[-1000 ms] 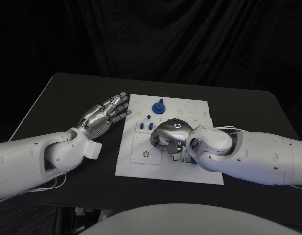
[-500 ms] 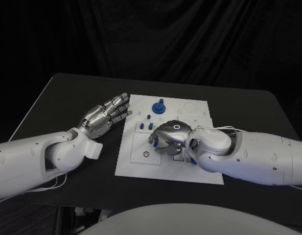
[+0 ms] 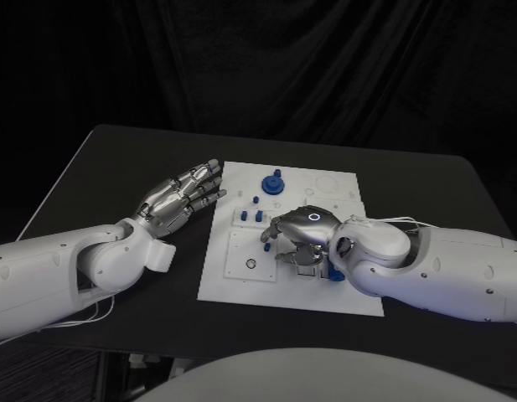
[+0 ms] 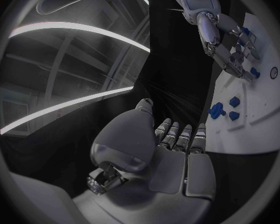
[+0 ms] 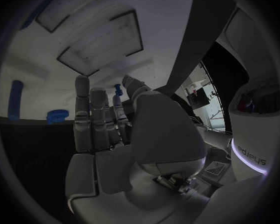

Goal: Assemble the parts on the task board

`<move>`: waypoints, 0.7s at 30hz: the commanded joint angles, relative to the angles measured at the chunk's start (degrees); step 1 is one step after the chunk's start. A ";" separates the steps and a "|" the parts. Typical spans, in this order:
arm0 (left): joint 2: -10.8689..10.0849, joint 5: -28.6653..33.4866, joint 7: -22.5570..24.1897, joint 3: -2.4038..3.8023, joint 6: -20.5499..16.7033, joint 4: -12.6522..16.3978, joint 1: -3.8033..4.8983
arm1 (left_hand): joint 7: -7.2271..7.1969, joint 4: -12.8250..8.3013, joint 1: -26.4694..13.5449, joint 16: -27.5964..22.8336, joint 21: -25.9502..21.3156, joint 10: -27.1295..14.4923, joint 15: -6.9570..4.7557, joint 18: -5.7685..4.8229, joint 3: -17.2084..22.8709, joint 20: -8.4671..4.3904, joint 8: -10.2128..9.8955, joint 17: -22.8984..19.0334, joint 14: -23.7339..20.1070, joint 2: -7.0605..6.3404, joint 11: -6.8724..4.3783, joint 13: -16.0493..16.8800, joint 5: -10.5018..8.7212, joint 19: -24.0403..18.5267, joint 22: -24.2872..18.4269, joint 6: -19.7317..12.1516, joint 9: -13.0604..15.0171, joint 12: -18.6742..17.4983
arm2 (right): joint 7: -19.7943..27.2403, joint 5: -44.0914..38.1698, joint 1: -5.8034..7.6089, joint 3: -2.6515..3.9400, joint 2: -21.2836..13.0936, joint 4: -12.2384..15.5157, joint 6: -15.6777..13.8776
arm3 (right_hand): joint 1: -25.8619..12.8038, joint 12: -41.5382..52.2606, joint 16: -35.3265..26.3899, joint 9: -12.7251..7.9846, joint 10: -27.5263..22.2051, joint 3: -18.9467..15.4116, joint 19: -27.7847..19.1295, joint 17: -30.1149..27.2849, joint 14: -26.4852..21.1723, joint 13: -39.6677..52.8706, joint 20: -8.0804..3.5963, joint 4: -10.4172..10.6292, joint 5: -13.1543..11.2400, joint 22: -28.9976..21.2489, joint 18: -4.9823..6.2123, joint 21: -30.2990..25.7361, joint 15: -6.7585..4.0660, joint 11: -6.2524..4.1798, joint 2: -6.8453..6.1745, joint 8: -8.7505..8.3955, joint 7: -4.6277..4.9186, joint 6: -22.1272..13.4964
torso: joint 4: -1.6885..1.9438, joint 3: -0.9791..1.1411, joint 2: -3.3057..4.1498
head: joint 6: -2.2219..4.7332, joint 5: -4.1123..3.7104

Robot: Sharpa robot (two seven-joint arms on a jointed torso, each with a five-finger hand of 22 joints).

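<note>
The white task board [image 3: 332, 189] lies mid-table. My right hand [image 3: 297, 239] hovers low over its middle, fingers curled down toward it. In the right wrist view a small blue part [image 5: 117, 89] shows between the thumb and a fingertip, standing free on the board. A tall blue part [image 3: 271, 182] stands at the board's far side, with small blue parts [image 3: 251, 217] nearer, left of the right hand. Another blue piece [image 3: 331, 273] sits by the right wrist. My left hand [image 3: 181, 196] floats flat beside the board's left edge, fingers apart and holding nothing.
The black table [image 3: 113, 159] stretches to the left and behind the board. The left wrist view shows the board [image 4: 255, 119] with blue parts [image 4: 216, 109], and the right hand [image 4: 224, 47] reaching down onto it.
My right hand has shifted a little to the right and nearer the robot, turning over the board's middle. The left hand has stayed still.
</note>
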 commanded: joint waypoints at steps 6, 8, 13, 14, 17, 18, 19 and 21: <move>-0.04 -0.08 0.56 0.06 0.28 0.29 -0.09 | 0.13 -0.44 0.55 0.28 0.27 0.28 0.34 0.26 -0.03 0.38 0.21 0.06 -0.11 0.16 -0.04 0.07 0.30 0.18 0.01 -0.03 0.04 0.20 | -1.76 6.99 5.33 0.24 -5.06 2.74 0.02 | 1.28 1.21 0.19 -1.10 -1.33 0.51 0.19 -0.12 -0.23 0.16 0.03 -0.48 3.68 0.51 0.82 -0.62 0.17 0.15 0.77 0.35 0.86 0.92 | -0.03 0.00 0.04 | -0.01 0.34; 0.06 -0.08 0.54 0.06 0.15 0.31 -0.09 | 0.12 -0.45 0.55 0.32 0.27 0.29 0.34 0.26 -0.03 0.38 0.22 0.07 -0.10 0.16 -0.02 0.08 0.31 0.18 0.00 0.04 0.05 0.25 | -2.27 7.92 6.59 0.19 -6.81 3.22 0.72 | 1.18 0.48 0.23 -1.75 -2.58 0.49 0.48 -0.24 -0.12 -0.52 0.06 -0.40 3.62 0.71 0.79 -0.54 0.20 0.36 0.89 0.03 0.94 0.54 | 0.02 -0.01 0.01 | -0.01 0.14; 0.35 -0.08 0.54 0.06 0.04 0.11 -0.09 | 0.07 -0.49 0.58 0.39 0.29 0.30 0.35 0.26 0.01 0.41 0.24 0.08 -0.09 0.19 0.01 0.08 0.36 0.21 0.09 0.10 0.06 0.27 | -3.50 9.23 8.41 -0.13 -11.64 3.52 1.70 | 1.02 -2.19 0.81 -3.43 -3.87 0.23 1.95 0.06 1.10 -3.29 -0.10 -0.23 3.06 1.29 0.61 0.69 -0.05 0.63 1.12 -0.12 0.75 0.71 | 0.08 -0.03 0.05 | -0.01 0.05; 0.40 -0.08 0.54 0.06 0.06 0.05 -0.09 | 0.07 -0.49 0.58 0.39 0.29 0.30 0.35 0.26 0.01 0.41 0.24 0.08 -0.09 0.19 0.01 0.08 0.36 0.21 0.09 0.10 0.06 0.27 | -3.62 9.30 8.50 -0.18 -12.13 3.44 1.75 | 1.01 -2.24 0.83 -3.48 -3.87 0.21 1.99 0.08 1.14 -3.36 -0.10 -0.21 3.01 1.30 0.60 0.73 -0.04 0.63 1.13 -0.12 0.75 0.71 | 0.07 -0.05 0.05 | -0.01 0.03; 0.60 -0.08 0.55 0.06 0.14 -0.20 -0.12 | 0.05 -0.51 0.61 0.39 0.29 0.30 0.36 0.26 0.05 0.43 0.23 0.08 -0.09 0.23 0.03 0.08 0.39 0.21 0.08 0.05 0.05 0.28 | -3.92 9.54 8.53 -0.34 -14.02 3.03 1.80 | 0.22 -3.93 1.36 -4.64 -4.15 -0.54 2.94 0.46 1.97 -5.35 0.04 0.67 0.71 1.61 0.37 1.60 0.16 0.89 1.25 -0.15 0.58 0.84 | 0.05 -0.05 0.02 | -0.01 -0.04; 0.65 -0.08 0.56 0.06 0.14 -0.24 -0.14 | 0.05 -0.52 0.62 0.37 0.29 0.30 0.37 0.26 0.06 0.44 0.23 0.08 -0.09 0.24 0.03 0.08 0.40 0.21 0.08 0.03 0.05 0.28 | -3.96 9.58 8.45 -0.37 -14.45 2.93 1.80 | 0.05 -4.39 1.50 -5.07 -4.00 -0.85 3.21 0.54 2.21 -6.05 0.02 1.01 0.00 1.66 0.36 1.68 0.12 0.90 1.26 -0.13 0.50 0.91 | 0.10 -0.08 0.01 | -0.01 -0.08; 0.71 -0.08 0.57 0.06 0.14 -0.26 -0.17 | 0.05 -0.52 0.62 0.37 0.29 0.30 0.37 0.26 0.06 0.44 0.23 0.08 -0.09 0.24 0.03 0.08 0.40 0.21 0.08 0.03 0.05 0.28 | -3.99 9.62 8.30 -0.40 -14.93 2.83 1.79 | -0.21 -4.73 1.62 -5.49 -3.76 -1.21 3.50 0.61 2.43 -6.67 0.01 1.43 -0.82 1.72 0.31 1.84 0.07 0.90 1.27 -0.11 0.41 0.96 | 0.10 -0.07 0.00 | -0.01 -0.07; 0.78 -0.08 0.58 0.06 0.20 -0.25 -0.22 | 0.03 -0.54 0.64 0.36 0.29 0.30 0.38 0.26 0.09 0.46 0.23 0.08 -0.09 0.29 0.04 0.08 0.43 0.21 0.07 0.04 0.05 0.25 | -3.98 9.67 8.04 -0.43 -15.43 2.61 1.78 | -0.37 -4.95 1.65 -5.92 -3.26 -1.59 3.74 0.57 2.55 -7.29 0.02 1.85 -1.69 1.75 0.27 1.85 0.10 0.87 1.28 -0.07 0.33 1.07 | 0.08 -0.04 0.02 | -0.01 -0.13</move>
